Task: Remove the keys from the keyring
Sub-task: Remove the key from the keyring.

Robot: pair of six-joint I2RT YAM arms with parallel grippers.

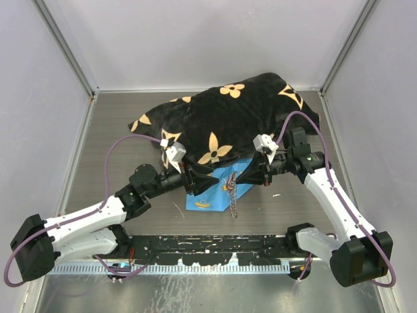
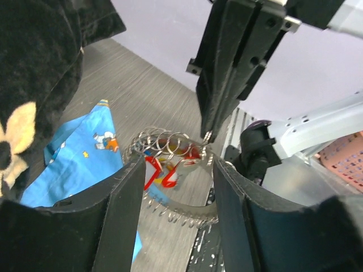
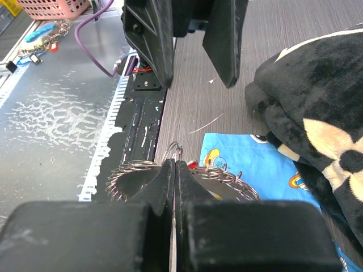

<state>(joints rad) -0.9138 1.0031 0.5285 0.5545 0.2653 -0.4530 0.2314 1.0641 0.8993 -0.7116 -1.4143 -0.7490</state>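
The keyring, a loop of many small silver rings, hangs between my two grippers over a blue cartoon cloth. My right gripper is shut on the ring's top edge; in the right wrist view its jaws pinch together with the ring spreading to both sides. My left gripper is open and faces it. In the left wrist view the ring and red-headed keys sit between and just beyond the open left gripper.
A black blanket with tan flowers lies heaped behind the grippers and over the cloth's far edge. A black rail runs along the near table edge. A pink basket and spare keys lie off the table.
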